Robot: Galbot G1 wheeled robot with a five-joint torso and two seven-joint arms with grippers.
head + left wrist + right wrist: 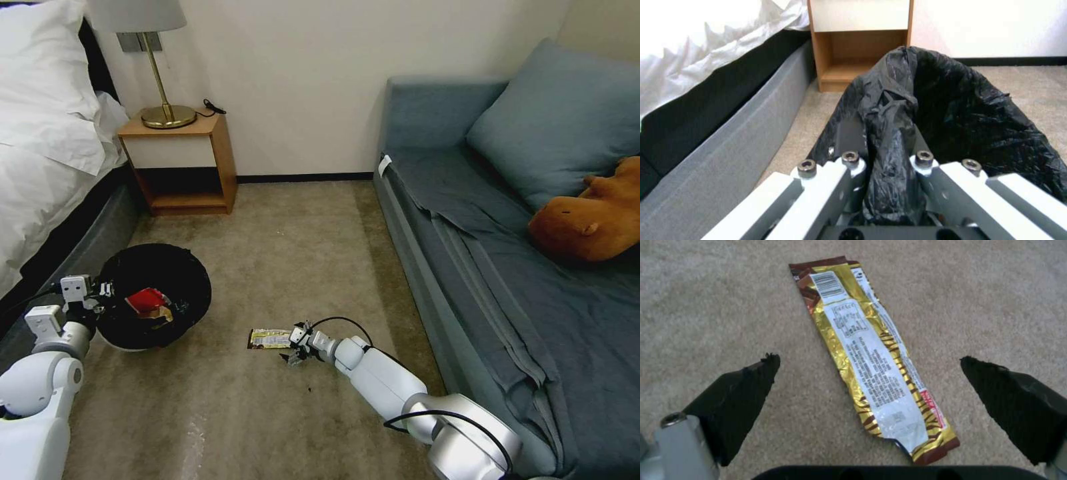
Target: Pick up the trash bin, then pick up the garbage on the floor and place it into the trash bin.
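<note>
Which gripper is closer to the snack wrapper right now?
Right. The right gripper is open astride the wrapper; the left gripper holds the bin rim.

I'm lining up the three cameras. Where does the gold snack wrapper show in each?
Head view: the gold snack wrapper lies flat on the carpet at lower centre, just ahead of the right hand.
Left wrist view: not in it; the left hand clamps the trash bin liner.
Right wrist view: it lies between the open fingers.
Shared landmark: the beige carpet.
</note>
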